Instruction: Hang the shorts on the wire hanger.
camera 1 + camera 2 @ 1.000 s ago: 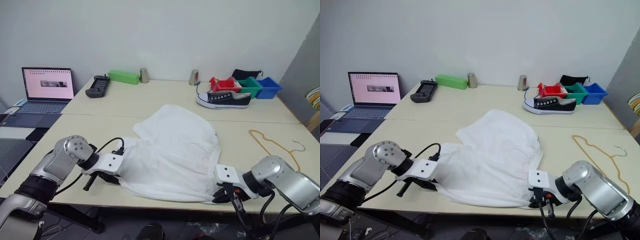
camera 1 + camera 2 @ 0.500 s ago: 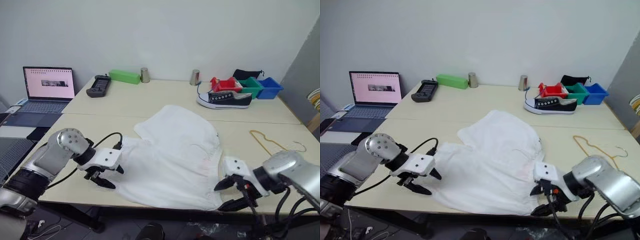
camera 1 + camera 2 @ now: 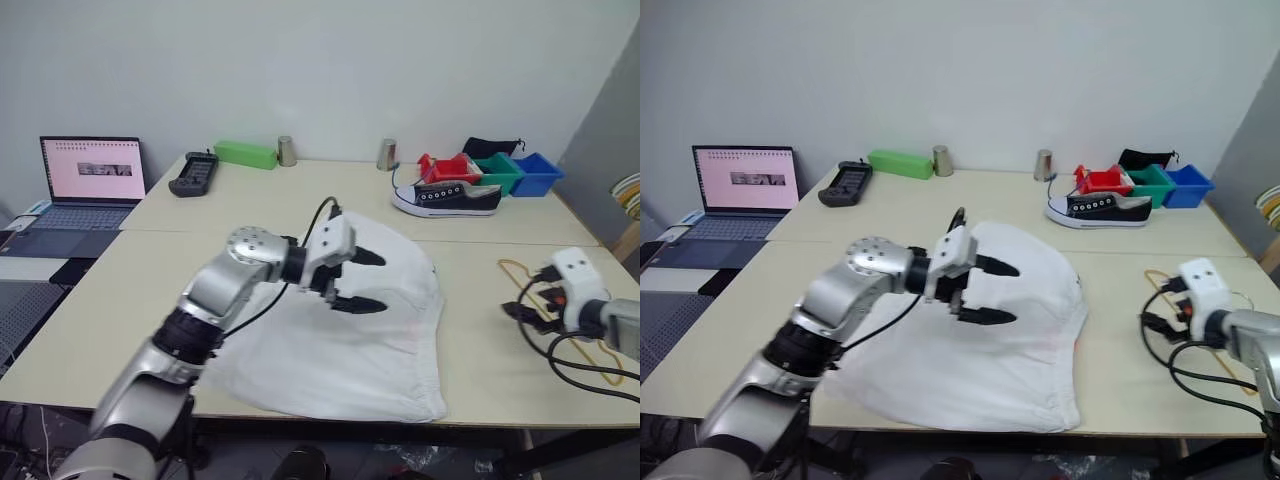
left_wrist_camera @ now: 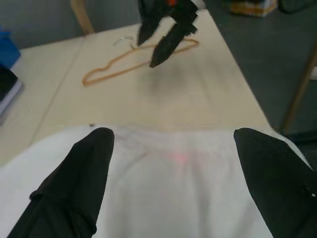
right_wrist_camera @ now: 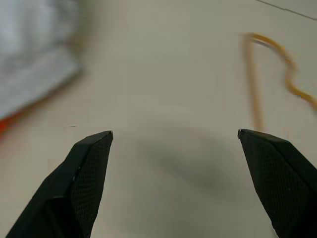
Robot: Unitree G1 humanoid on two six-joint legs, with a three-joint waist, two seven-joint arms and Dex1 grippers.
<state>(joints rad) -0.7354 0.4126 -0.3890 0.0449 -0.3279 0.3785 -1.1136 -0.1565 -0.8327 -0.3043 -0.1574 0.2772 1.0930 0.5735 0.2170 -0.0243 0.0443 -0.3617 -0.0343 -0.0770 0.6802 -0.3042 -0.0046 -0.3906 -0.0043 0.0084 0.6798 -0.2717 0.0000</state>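
- The shorts [image 3: 345, 330] now lie flat mid-table, both corners let go.
- Left gripper [image 3: 362, 280] has swung over them, fingers apart, empty.
- Right gripper [image 3: 522, 308] has jumped to the wire hanger [image 3: 540, 290] beside the shorts, jaws wide, probably grabbing next.

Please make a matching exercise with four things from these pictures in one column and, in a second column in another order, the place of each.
1. shorts
2. wire hanger
3. sneaker
4. laptop

A. on the side surface at the robot's far left
B. under the open left gripper
C. beside the coloured bins
D. by the open right gripper

Pairs: 1-B, 2-D, 3-C, 4-A
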